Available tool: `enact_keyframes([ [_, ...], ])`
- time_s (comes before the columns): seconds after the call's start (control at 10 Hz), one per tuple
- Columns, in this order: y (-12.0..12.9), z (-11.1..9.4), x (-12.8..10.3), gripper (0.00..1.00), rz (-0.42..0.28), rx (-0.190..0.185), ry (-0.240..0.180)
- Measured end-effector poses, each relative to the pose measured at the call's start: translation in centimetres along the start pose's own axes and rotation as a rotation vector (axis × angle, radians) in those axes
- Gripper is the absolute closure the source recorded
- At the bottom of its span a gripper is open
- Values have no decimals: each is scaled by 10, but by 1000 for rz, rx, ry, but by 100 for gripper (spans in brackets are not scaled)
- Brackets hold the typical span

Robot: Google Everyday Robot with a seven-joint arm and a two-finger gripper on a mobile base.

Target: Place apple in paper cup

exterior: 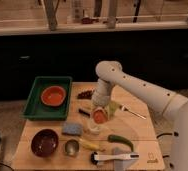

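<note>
Pincer (99, 113) hangs from the white arm just above the paper cup (93, 130), pressed onto the apple (100, 116) and pinching it. Apple is held off the tabletop (142, 131), over the cup's far-right edge; round, red-orange, no long axis to speak of, and its stem end cannot be made out.

Writing: one small dark mark on the tabletop's near corner, far right of the cup, not readable.

Paper cup: cream-white, upright, mouth up; its inside cannot be seen.

Other containers, placed from the cup:
- green tray (35, 102), far left, holding a shallow orange bowl (54, 95).
- dark maroon bowl (44, 142), near left; contents not clear.
- grey metal cup (71, 147), near and slightly left, upright.

Loose items, from the cup:
- blue sponge (72, 129), just left.
- dark red berry cluster (85, 93), beyond it.
- green pepper (121, 141), near right, long axis running left to right.
- fork (133, 113), far right.
- white-handled tool (115, 158), at the near edge.
</note>
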Motion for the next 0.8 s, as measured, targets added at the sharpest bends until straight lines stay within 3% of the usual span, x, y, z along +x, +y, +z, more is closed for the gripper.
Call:
enact_keyframes([
  [0.4,-6,4,-4,25,-32,2,-32],
  [0.5,-7,5,-6,20,-38,1,-36],
  [0.8,-10,7,-10,20,-53,-2,-31],
])
